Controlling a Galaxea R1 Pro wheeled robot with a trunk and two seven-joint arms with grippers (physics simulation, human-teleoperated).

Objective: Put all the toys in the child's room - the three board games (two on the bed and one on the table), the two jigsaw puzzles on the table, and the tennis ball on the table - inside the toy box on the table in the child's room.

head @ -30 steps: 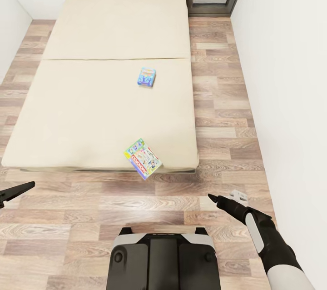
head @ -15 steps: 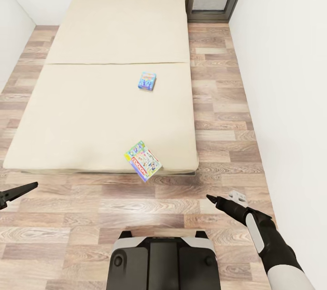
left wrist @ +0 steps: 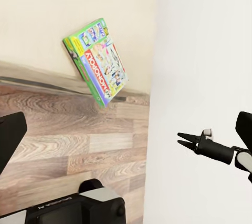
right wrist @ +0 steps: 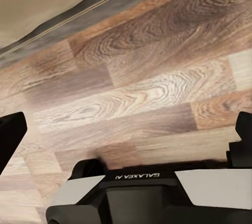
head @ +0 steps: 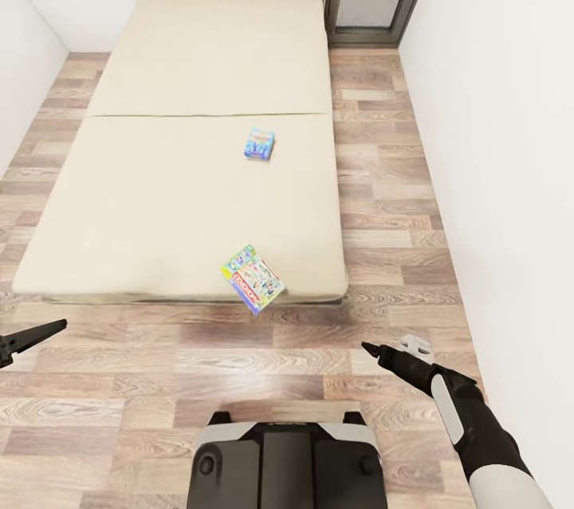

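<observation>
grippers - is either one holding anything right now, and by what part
Nothing is held. The left gripper and right gripper both hang empty over the floor, while both board games lie untouched on the bed.

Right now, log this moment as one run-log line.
base: facing bed | Monopoly box: overhanging near bed edge | small blue game box: mid-mattress | left gripper: empty | right gripper: empty, over floor

Beige bed (head: 159, 198) with two board games (head: 259, 144) (head: 252, 278) on top
</observation>
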